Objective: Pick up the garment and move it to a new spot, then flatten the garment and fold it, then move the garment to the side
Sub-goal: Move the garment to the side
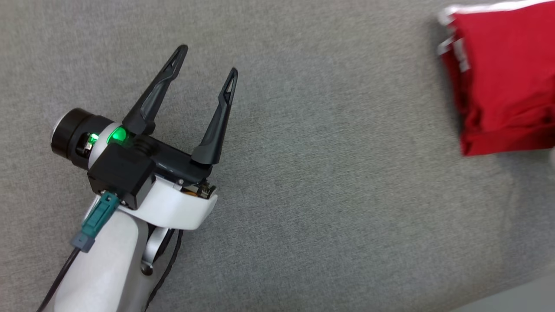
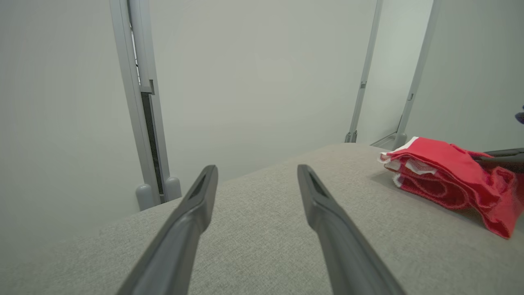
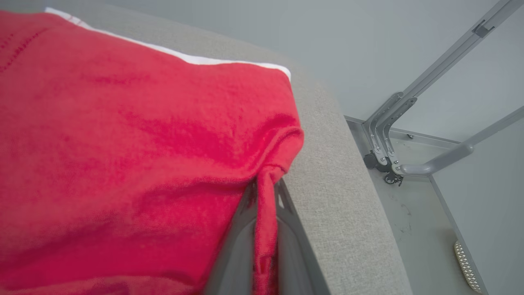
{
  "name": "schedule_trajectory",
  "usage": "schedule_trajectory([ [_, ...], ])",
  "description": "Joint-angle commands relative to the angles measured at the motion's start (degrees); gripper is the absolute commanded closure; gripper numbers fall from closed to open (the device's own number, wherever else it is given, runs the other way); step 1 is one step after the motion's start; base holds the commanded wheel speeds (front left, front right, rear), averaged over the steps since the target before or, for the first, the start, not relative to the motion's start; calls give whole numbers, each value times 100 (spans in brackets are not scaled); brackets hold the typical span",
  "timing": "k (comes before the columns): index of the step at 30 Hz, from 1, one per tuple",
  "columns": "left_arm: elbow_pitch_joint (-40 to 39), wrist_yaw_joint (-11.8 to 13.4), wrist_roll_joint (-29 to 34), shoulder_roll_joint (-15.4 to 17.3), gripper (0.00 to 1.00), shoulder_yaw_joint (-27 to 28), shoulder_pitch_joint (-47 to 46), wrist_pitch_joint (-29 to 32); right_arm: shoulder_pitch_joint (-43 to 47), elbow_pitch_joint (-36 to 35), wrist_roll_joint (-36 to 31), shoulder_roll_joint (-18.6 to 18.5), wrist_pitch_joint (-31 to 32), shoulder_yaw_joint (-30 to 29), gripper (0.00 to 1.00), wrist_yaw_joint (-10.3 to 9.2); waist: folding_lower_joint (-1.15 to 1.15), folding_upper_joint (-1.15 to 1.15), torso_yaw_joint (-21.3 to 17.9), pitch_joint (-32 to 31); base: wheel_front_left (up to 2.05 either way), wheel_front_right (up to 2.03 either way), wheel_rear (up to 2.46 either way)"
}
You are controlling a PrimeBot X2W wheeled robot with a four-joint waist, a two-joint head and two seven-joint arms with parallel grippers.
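- Your left gripper [image 1: 208, 60] hovers low over the bare grey surface [image 1: 325, 195], fingers spread wide, nothing between them.
- Your right gripper [image 3: 268, 188] is pinched tight on a fold at the edge of the red garment [image 3: 123, 143].
- The garment lies bunched in folded layers, white trim showing, at the surface's far right, close to the edge and well apart from your left gripper.

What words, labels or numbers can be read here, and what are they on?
None can be read anywhere.
The garment is plain red with a white edge, no print.
The left gripper bears no legible label.
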Motion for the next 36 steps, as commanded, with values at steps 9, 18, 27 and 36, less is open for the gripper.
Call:
schedule_trajectory([
  [9,-73,-100,65,58,0,-102,-579,-76,-632,810,-118,-549,-100,-1091,60,-14,0,0,345,745,0,0,0],
  [18,117,-42,-17,75,0,-88,-433,-165,-687,1461,-426,-60,-392,-1814,0,-14,0,0,317,592,0,0,0],
  [27,303,117,-293,132,0,91,58,-179,270,738,-325,802,-969,-2330,0,-13,0,0,104,-45,0,0,0],
  [36,367,350,-548,58,0,272,559,-249,1568,-1355,-654,1920,-973,-2683,0,-13,0,0,217,-588,0,0,0],
])
